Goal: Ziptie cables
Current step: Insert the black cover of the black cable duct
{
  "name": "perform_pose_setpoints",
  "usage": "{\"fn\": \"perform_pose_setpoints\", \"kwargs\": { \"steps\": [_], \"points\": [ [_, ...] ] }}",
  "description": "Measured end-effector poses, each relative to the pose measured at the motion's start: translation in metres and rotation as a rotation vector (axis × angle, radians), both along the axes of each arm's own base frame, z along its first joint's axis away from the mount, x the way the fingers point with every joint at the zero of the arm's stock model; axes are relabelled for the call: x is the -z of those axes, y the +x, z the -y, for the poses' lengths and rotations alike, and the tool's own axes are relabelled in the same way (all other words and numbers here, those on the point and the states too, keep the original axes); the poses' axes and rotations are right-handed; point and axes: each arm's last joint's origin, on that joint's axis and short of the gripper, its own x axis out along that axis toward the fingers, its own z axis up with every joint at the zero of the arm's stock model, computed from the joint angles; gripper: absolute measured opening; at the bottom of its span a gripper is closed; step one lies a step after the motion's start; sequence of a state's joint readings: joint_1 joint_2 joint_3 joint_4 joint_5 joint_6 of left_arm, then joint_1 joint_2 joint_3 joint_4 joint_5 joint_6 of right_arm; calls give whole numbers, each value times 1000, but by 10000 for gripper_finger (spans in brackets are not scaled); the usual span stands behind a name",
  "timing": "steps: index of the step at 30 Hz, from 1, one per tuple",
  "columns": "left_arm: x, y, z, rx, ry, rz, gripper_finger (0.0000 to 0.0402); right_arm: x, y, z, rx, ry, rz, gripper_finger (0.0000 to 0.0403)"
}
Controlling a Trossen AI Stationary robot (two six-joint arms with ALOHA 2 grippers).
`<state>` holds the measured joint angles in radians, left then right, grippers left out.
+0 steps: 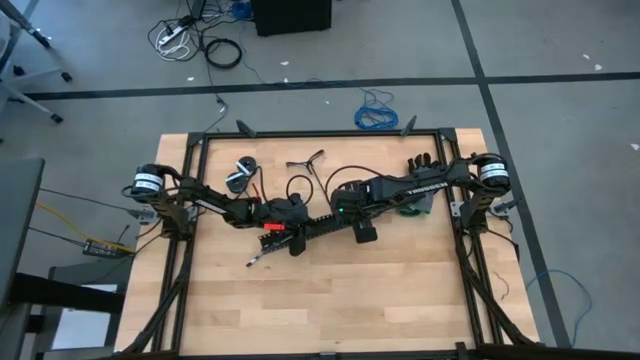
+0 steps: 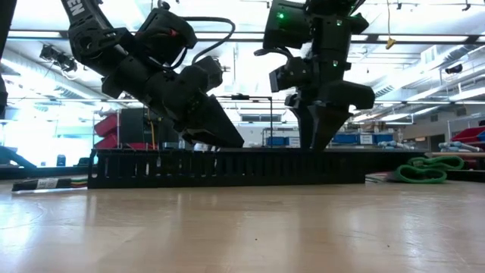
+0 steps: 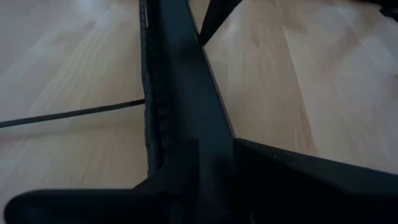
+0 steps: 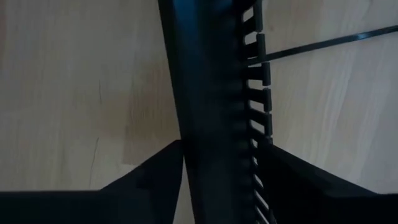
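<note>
Both grippers sit mid-frame in the high view, on a long black slotted strip lying across the table centre.

Left gripper is at the strip's left end, fingers narrow, clamped on the strip; its wrist view shows the strip running up between the fingers.

Right gripper is at the strip's right end, fingers straddling the strip, partly open; can't tell if they press on it.

Ziptie: a thin black line runs off the strip's side, left of centre in the left wrist view; also upper right in the right wrist view. It sticks out above the table, beyond the fingers.

Cables: a thin bundle pokes out lower left of the left gripper, apart from the right gripper.
</note>
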<state>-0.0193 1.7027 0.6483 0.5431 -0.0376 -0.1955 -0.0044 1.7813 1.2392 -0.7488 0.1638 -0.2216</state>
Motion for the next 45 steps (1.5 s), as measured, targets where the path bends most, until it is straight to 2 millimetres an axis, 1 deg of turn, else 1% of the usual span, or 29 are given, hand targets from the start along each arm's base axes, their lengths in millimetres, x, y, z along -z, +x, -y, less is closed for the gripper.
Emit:
{"fn": "perform_pose_setpoints", "kwargs": {
  "steps": [3, 10, 13, 21, 27, 28, 33, 37, 40, 45],
  "points": [
    [0, 0, 0, 2, 3, 1, 92, 0, -1, 0, -7, -2, -8, 187],
    [0, 0, 0, 2, 5, 2, 92, 0, -1, 0, -9, -2, -15, 183],
    [0, 0, 0, 0, 7, 4, 92, 0, -1, 0, -9, -2, -15, 168],
    [0, 0, 0, 0, 8, 5, 92, 0, -1, 0, -18, -11, -16, 89],
    [-1, 0, -1, -6, 12, 5, 92, -1, -2, 2, -33, -78, -27, 17],
    [-1, 0, 0, -6, 12, 5, 92, -1, -2, 2, -38, -81, -29, 12],
    [-1, 0, 0, -6, 12, 7, 92, -5, -1, 3, -37, -118, -35, 10],
    [-1, 0, 0, 1, 7, 8, 92, -19, 3, 2, -40, -189, -32, 1],
    [-2, 1, 1, 10, 4, 15, 92, -33, 7, 2, -32, -222, -19, 2],
    [-2, 1, 0, 6, 8, 13, 92, -44, 7, 4, -26, -231, -43, 2]
  ]
}}
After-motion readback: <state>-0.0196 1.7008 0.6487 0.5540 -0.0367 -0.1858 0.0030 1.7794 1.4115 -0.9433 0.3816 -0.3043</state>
